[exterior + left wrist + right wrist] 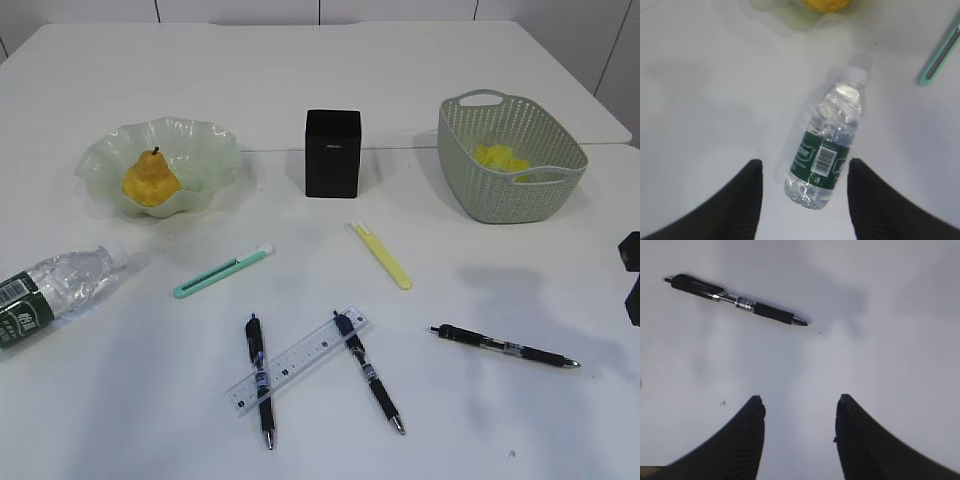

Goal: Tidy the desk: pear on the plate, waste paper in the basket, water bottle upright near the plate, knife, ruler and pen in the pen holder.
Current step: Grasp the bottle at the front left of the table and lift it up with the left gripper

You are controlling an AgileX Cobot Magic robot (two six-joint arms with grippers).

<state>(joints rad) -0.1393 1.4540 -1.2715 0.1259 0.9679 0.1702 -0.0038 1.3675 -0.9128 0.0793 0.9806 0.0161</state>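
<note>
Yellow pear (pixel 151 181), one, sits inside the pale green wavy plate (pixel 205 140) at the desk's (pixel 400 80) left rear. One water bottle (pixel 55 290) lies on its side near the left edge, in front of the plate and apart from it, cap toward the plate. In the left wrist view the left gripper (pixel 804 172) hangs over the bottle's (pixel 827 145) base end with its dark fingers spread either side of it, not touching. One black pen holder (pixel 332 152) stands upright at centre rear; nothing is seen sticking out of it. One grey-green basket (pixel 500 195) stands to the right rear with yellow waste paper (pixel 505 160) inside; number of scraps cannot be told. Two slim knives lie on the desk: a green knife (pixel 222 272) and a yellow knife (pixel 381 254). One clear ruler (pixel 298 360) lies slantwise at front centre, crossing over the left pen (pixel 260 380) and touching the middle pen (pixel 368 370). A third pen (pixel 505 347) lies alone to the right. Pens counted: three. The right gripper (pixel 800 407) hangs above bare desk with fingers parted and nothing between them, the lone pen (pixel 737 301) lying ahead of it.
</note>
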